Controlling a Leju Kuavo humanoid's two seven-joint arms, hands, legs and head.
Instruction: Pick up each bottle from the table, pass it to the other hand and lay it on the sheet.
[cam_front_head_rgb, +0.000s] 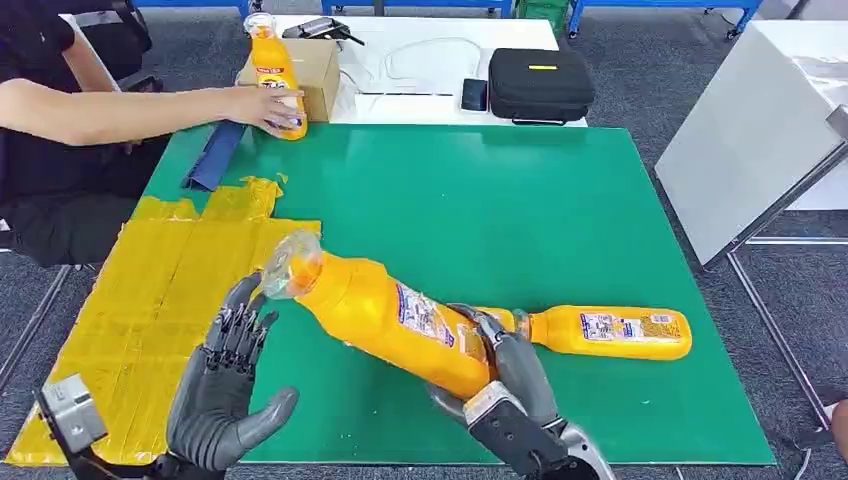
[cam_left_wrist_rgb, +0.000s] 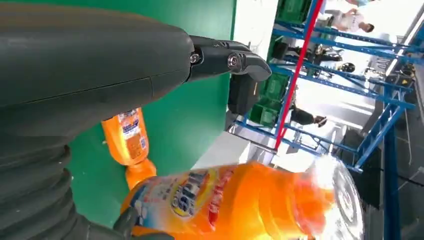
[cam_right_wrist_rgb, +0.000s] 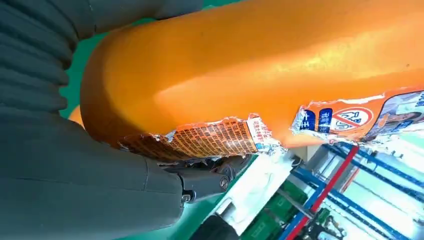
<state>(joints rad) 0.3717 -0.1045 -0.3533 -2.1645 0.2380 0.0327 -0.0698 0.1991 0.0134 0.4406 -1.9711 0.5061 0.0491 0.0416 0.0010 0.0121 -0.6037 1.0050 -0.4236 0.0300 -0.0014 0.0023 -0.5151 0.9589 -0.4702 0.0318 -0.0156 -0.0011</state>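
Green matting (cam_front_head_rgb: 520, 200) covers the table, with a yellow sheet (cam_front_head_rgb: 150, 300) patched from taped strips along its left side. Right hand (cam_front_head_rgb: 505, 375), near the front edge, grips the base of an orange bottle (cam_front_head_rgb: 385, 320) held off the mat, tilted with its clear cap (cam_front_head_rgb: 292, 265) pointing left and far; its blue-and-white label is torn and peeling (seen close in the right wrist view). Left hand (cam_front_head_rgb: 225, 385), fingers spread and holding nothing, hovers over the sheet's right margin, fingertips just beside the cap. A second orange bottle (cam_front_head_rgb: 605, 332) lies on its side on the mat, just right of the right hand. At the far left, a person's hand (cam_front_head_rgb: 262, 105) clasps a third upright bottle (cam_front_head_rgb: 275, 75) beside a cardboard box (cam_front_head_rgb: 318, 72). A black case (cam_front_head_rgb: 540, 85) rests on the white table beyond.
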